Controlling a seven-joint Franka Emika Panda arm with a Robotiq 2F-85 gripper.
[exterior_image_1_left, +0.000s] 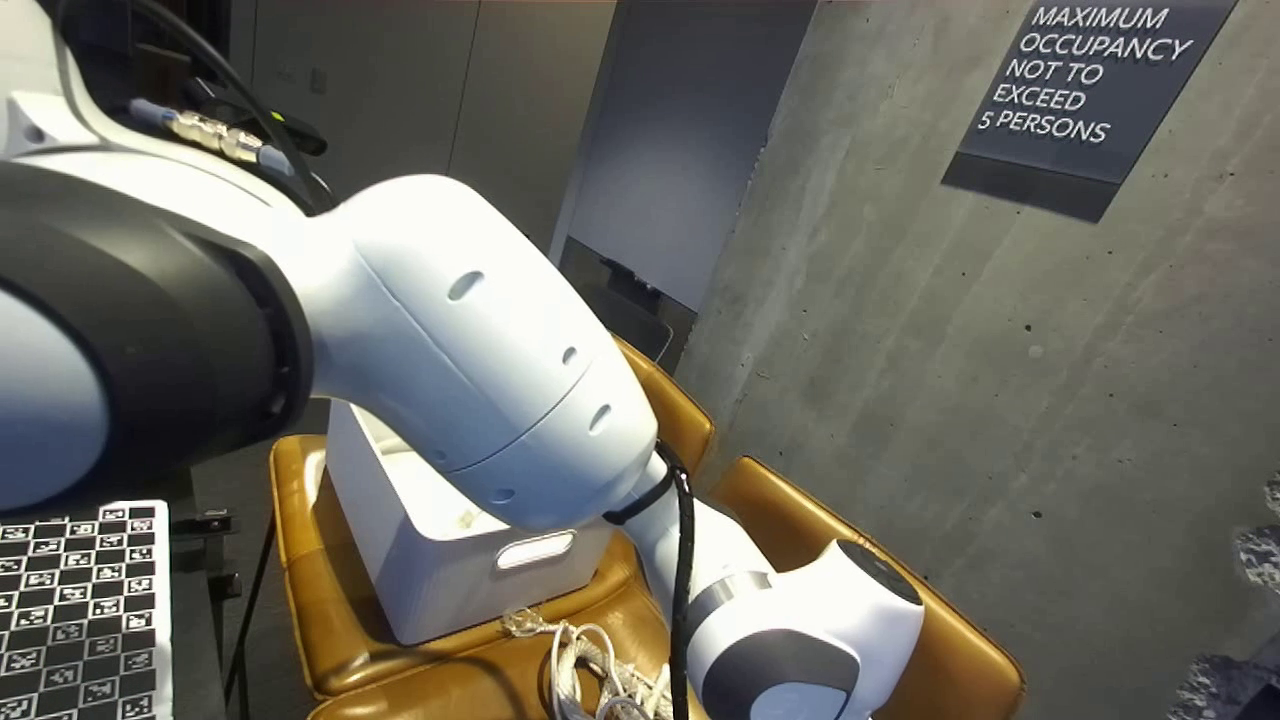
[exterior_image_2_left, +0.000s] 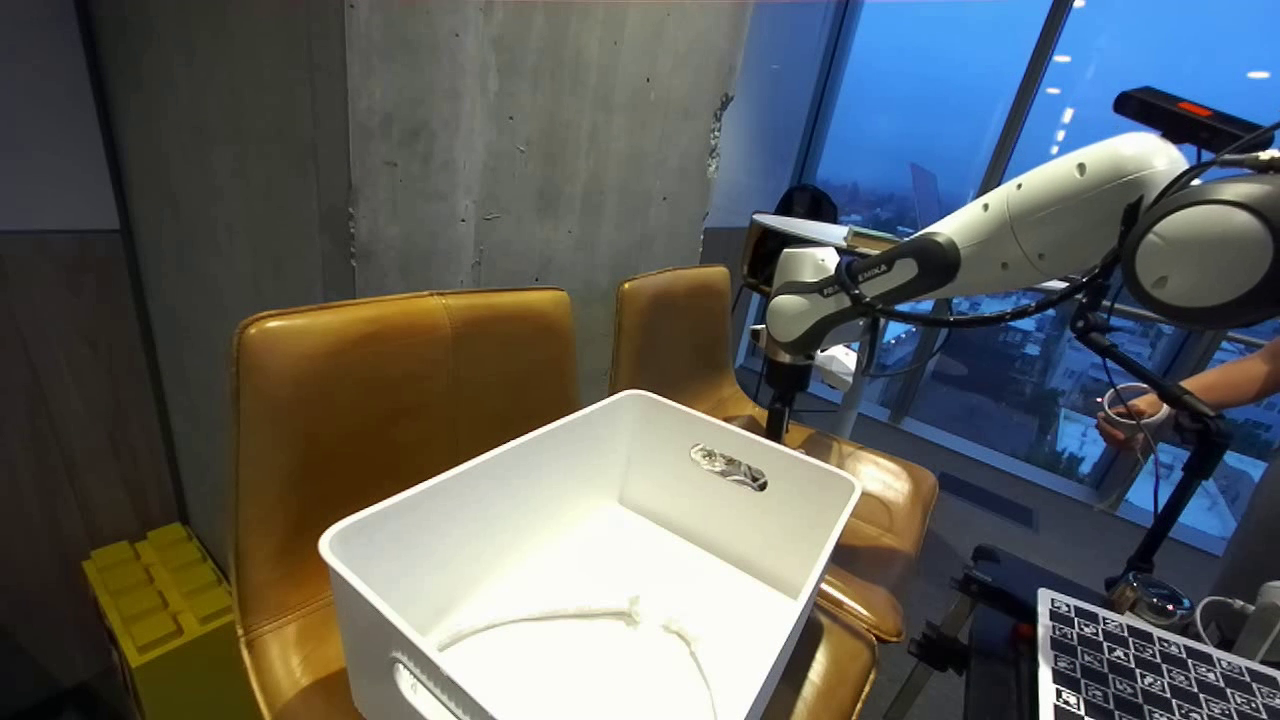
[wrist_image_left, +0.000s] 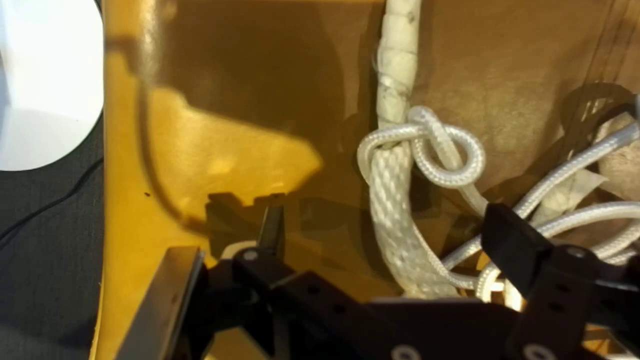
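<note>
The end effector gapes above the thick rope; in the wrist view, loose cord toward 3 o'clock could snag it and tangle.

Two tan chairs, one white bin
One wall sign, one yellow box; tangled white cords, number unclear.
</note>
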